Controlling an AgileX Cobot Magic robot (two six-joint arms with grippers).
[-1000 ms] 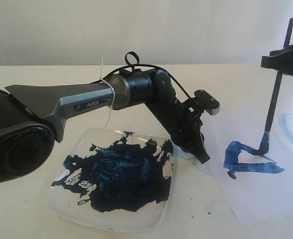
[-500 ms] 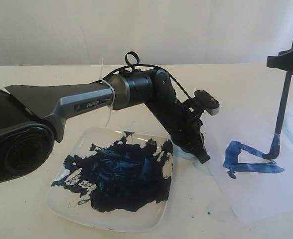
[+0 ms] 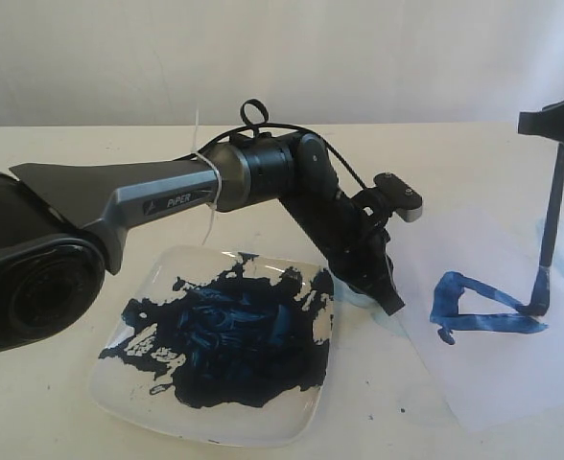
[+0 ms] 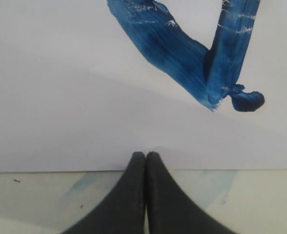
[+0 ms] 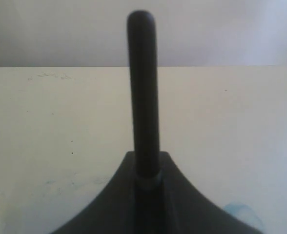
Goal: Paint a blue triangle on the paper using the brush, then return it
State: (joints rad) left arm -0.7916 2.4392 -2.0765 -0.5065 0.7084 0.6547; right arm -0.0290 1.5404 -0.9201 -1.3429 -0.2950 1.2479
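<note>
Black brush [image 3: 553, 206] stands near upright, tip down on the triangle's [image 3: 474, 309] 3 o'clock corner on the paper [image 3: 493, 383], clamped in the right gripper [image 3: 558, 123]. The left gripper [image 4: 146, 156], pinched closed, slants down at the paper's 9 o'clock edge.

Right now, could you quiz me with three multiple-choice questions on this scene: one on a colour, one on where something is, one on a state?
1. What colour is the paint on the plate?
A. red
B. green
C. dark blue

2. Where is the tip of the brush?
A. on the plate
B. on the paper, at a corner of the triangle
C. raised high in the air

3. How do the fingers of the left gripper stand?
A. shut, holding nothing
B. wide open
C. shut on the brush

Answers:
1 C: a dark blue smear covers most of the plate.
2 B: in the exterior view the tip meets the triangle's right corner.
3 A: the left wrist view shows the fingers pressed together with nothing between them.
</note>
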